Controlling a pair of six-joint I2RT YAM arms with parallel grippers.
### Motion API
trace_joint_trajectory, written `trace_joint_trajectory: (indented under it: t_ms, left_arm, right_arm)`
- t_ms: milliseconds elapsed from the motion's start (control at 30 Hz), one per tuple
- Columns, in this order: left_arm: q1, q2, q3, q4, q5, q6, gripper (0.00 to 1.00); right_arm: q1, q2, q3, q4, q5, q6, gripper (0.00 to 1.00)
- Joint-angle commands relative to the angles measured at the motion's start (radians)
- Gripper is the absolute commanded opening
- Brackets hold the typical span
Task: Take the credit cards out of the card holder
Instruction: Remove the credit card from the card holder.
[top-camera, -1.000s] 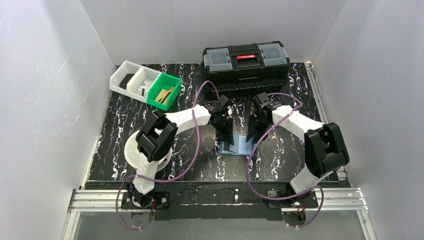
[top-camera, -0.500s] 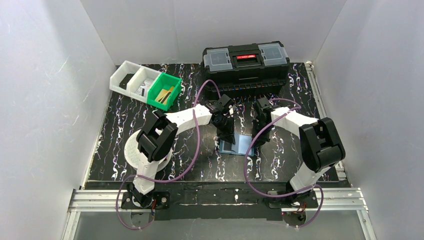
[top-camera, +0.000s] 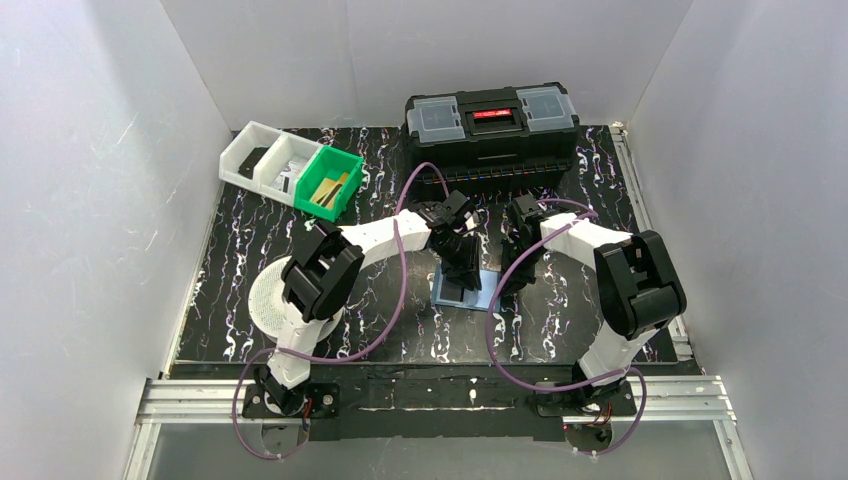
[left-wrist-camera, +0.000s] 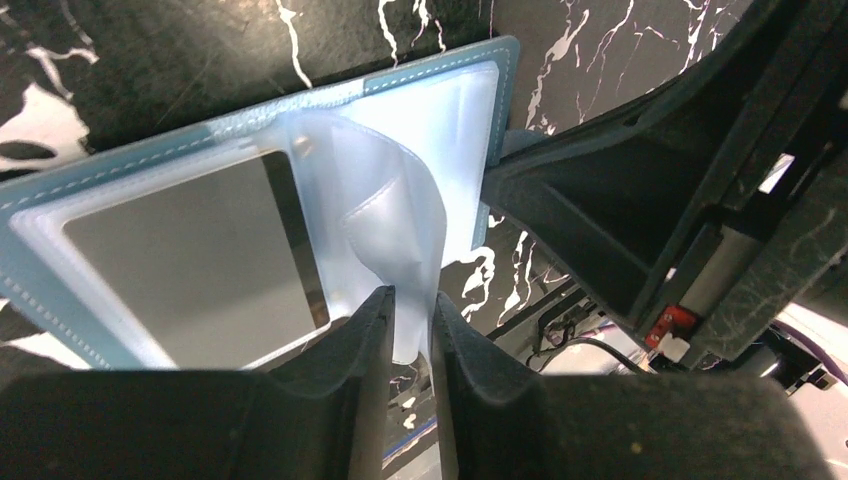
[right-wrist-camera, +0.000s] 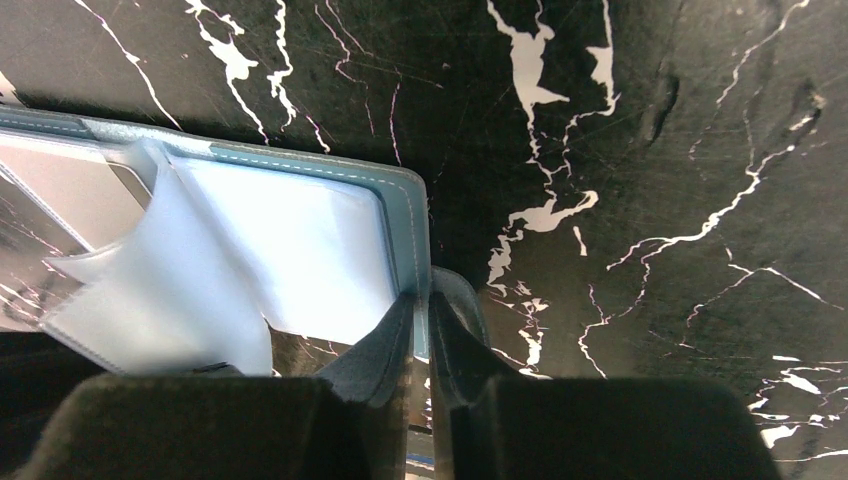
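The card holder (top-camera: 447, 297) lies open on the black marbled table, blue with clear plastic sleeves (left-wrist-camera: 390, 200). One greyish credit card (left-wrist-camera: 190, 250) shows inside a sleeve on the holder's left half, and a strip of it is visible in the right wrist view (right-wrist-camera: 60, 185). My left gripper (left-wrist-camera: 410, 320) is over the holder's middle, with a raised clear sleeve pinched between its nearly closed fingers. My right gripper (right-wrist-camera: 421, 315) is shut on the holder's blue stitched right edge (right-wrist-camera: 415, 220). From above, the left gripper (top-camera: 463, 272) and right gripper (top-camera: 508, 272) stand side by side.
A large black toolbox (top-camera: 491, 122) stands at the back. A green bin (top-camera: 328, 183) holding tan pieces and white bins (top-camera: 262, 157) stand at the back left. A white round disc (top-camera: 262, 303) lies under the left arm. White walls enclose the table.
My right gripper has lowered and shut on the holder's edge. The left gripper has shifted slightly right and its jaws have eased a little. The holder has shifted slightly left.
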Motion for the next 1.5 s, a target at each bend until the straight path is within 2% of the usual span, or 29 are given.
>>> trace_joint_trajectory:
  t_ms: [0,133,267,500,700,800,933,1133,1300,1467]
  left_arm:
    - [-0.009,0.015,0.028,0.016,0.045,-0.016,0.28]
    - [-0.009,0.009,0.030,0.038,0.056,-0.027,0.42]
    - [-0.009,-0.008,0.027,0.058,0.061,-0.030,0.51]
    - [-0.009,-0.008,0.031,0.077,0.082,-0.041,0.56]
    - [-0.009,-0.028,0.032,0.087,0.085,-0.040,0.63]
    - [-0.010,-0.035,0.036,0.090,0.087,-0.040,0.65]
    - [-0.006,-0.060,0.039,0.074,0.066,-0.025,0.69]
    - [0.034,-0.135,0.009,0.014,0.009,0.019,0.72]
    - [0.095,-0.191,-0.056,-0.039,-0.034,0.074,0.72]
    - [0.164,-0.214,-0.127,-0.062,-0.042,0.113,0.67]
  right_arm:
    - [0.014,0.032,-0.018,0.070,-0.014,-0.004,0.16]
    - [0.014,0.002,-0.007,0.051,0.000,-0.002,0.16]
    - [0.015,-0.034,0.015,0.012,0.026,-0.003,0.16]
    - [0.013,-0.115,0.068,-0.084,0.102,0.002,0.17]
    - [0.004,-0.205,0.093,-0.155,0.169,0.001,0.33]
    - [0.000,-0.245,0.102,-0.168,0.170,0.002,0.36]
    - [0.000,-0.268,0.115,-0.164,0.124,0.003,0.37]
    - [0.000,-0.260,0.107,-0.127,0.051,0.012,0.44]
    - [0.000,-0.252,0.096,-0.072,-0.042,0.039,0.48]
    - [0.025,-0.190,0.100,-0.007,-0.150,0.073,0.48]
